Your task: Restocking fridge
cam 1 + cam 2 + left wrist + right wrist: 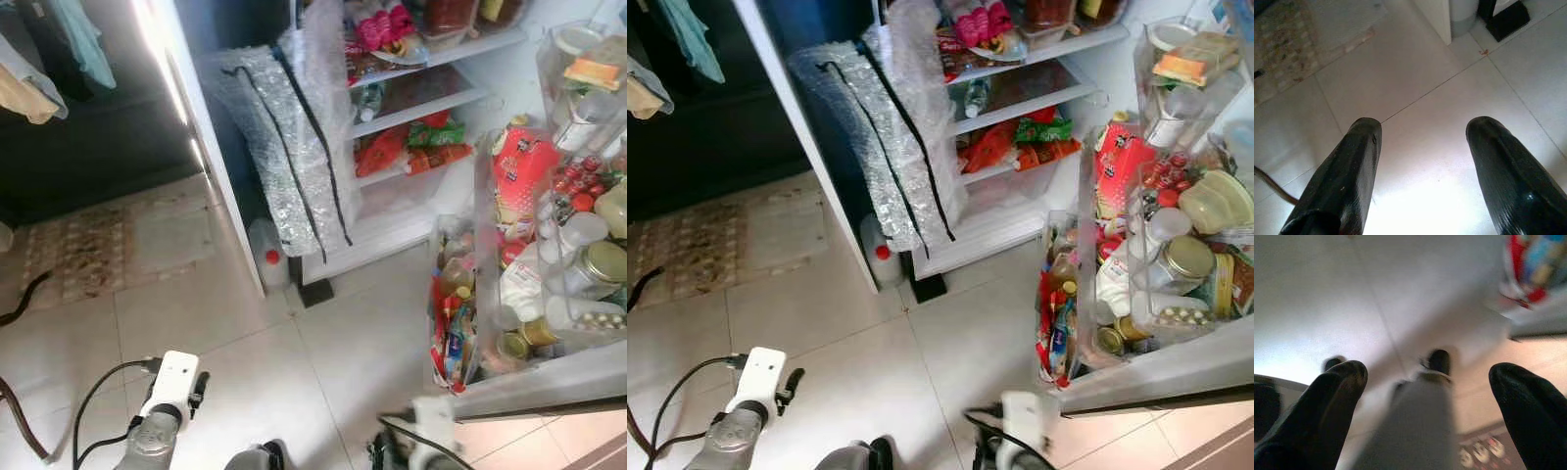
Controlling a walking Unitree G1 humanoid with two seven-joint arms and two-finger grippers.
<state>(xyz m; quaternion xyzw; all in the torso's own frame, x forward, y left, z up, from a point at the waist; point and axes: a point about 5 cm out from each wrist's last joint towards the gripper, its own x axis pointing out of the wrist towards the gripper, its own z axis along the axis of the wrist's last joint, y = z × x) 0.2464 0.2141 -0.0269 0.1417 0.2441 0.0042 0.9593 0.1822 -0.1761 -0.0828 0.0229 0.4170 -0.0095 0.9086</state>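
From the head cameras, the fridge (411,127) stands open, its shelves crowded, and the door (549,382) swings out on the robot's right, its racks packed with jars and bottles (588,269). A silvery padded bag (284,147) hangs at the fridge's left side, beside the shelves; walking closer could snag its straps or bump the loaded door. The left wrist view shows the left pincer (1422,161) released, empty, over bare floor tiles (1449,98). The right wrist view, blurred, shows the right pincer (1425,406) spread wide, grasping nothing.
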